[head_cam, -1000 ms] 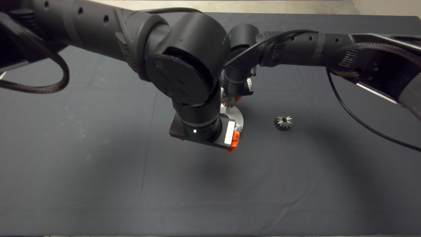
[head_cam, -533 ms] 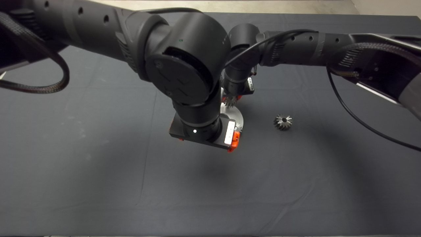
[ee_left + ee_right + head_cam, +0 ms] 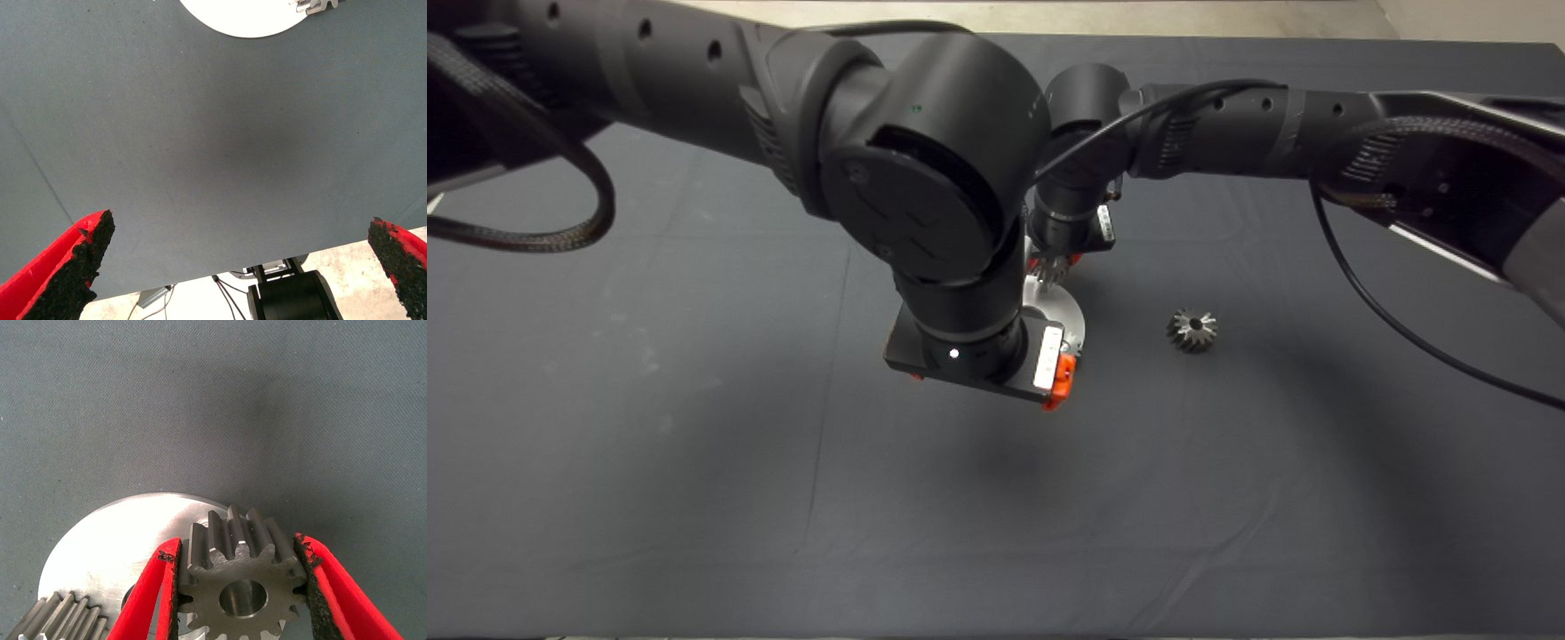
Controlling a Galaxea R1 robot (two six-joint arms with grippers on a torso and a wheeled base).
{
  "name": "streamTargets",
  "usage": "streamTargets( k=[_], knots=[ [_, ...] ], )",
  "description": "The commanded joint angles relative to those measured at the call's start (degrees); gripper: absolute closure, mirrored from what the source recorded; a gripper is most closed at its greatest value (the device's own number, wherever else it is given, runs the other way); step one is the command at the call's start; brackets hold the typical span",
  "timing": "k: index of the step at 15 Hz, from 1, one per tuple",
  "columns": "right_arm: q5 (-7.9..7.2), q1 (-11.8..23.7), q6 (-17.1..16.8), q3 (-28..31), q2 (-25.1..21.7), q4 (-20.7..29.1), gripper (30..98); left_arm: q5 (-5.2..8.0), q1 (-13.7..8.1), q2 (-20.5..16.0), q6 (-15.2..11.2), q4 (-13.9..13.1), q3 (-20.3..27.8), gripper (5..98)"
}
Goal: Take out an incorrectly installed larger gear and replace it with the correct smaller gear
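Lifted slightly, right claw point(image 3: 237, 577) pinches the smaller gear point(image 3: 239, 587) over the round plate point(image 3: 107, 547); left claw point(image 3: 240, 267) spread.

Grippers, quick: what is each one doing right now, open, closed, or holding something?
Left gripper: open, holding nothing, above the mat.
Right gripper: closed on the smaller gear, over the round plate.

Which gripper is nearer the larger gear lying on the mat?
Right. The right gripper, shut on the smaller gear over the round plate, sits closer to the larger gear. The left gripper, open, hovers farther off beyond the plate.
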Motion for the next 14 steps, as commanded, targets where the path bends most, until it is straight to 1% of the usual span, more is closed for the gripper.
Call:
streamTargets(
  k=[1, 10, 11, 14],
  knots=[
    [-4.79, 1.5, -0.4, -1.1, 1.0, -2.4, 91.8, 3.51, -0.8, 0.1, 0.2, 0.2, 0.0, 6.0],
    [-4.96, 1.6, 0.0, -0.5, 1.7, -2.1, 91.8, 3.51, -0.8, 0.3, 0.2, 0.2, -0.1, 6.0],
    [-4.96, 1.7, 0.3, 0.0, 1.6, -2.1, 91.7, 3.42, -0.8, 0.4, 0.2, 0.1, -0.1, 6.0],
    [-4.96, 2.1, 1.9, 4.8, -0.1, -0.1, 91.8, 3.42, -0.8, 0.4, 0.2, 0.1, 0.1, 6.0]
  ],
)
